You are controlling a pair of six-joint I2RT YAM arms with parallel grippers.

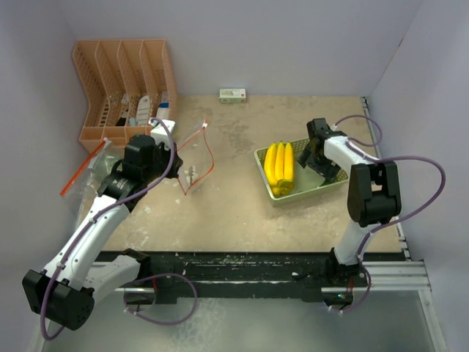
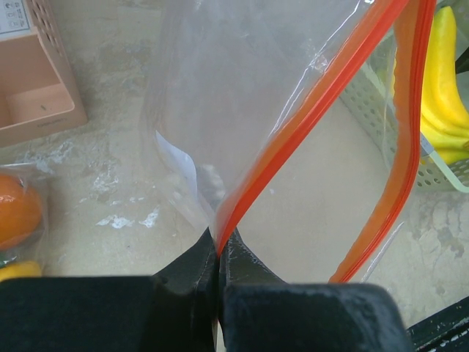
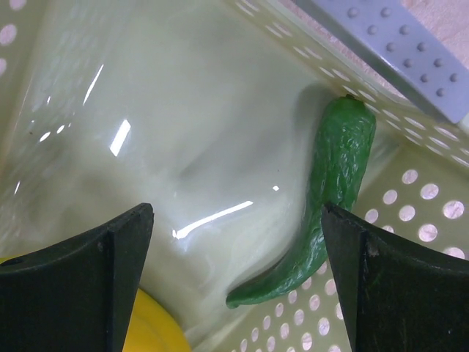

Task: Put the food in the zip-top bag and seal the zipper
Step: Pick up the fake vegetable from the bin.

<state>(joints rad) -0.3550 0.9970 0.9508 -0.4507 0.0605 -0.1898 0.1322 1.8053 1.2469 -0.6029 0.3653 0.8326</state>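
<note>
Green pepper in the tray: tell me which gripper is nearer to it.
Right. The right gripper hangs open inside the tray, the green pepper close by one finger. The left gripper is across the table, shut on the orange zipper edge of the zip-top bag.

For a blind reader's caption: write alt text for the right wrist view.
A green pepper lies in a pale green perforated tray, beside its wall. The right tool stands open over it, and a bit of yellow food shows at lower left.
</note>
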